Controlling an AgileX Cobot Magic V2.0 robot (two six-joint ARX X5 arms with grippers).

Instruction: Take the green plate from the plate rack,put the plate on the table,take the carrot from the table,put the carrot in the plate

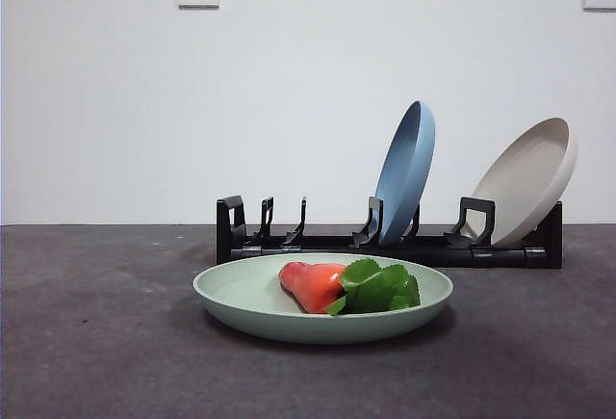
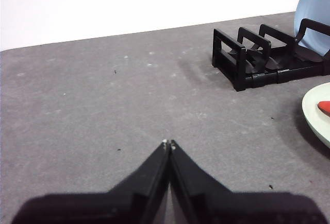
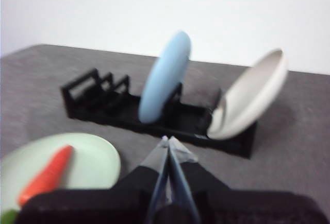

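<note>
Matte grey table — stubby carrot in round green plate; both end effectors clenched, empty.

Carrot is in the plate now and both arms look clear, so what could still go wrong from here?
The carrot lies loose in the shallow green plate, so a bump might roll it out. The blue plate and beige plate lean in the rack; a knock there could tip them. The left gripper and right gripper are shut and empty.
</note>
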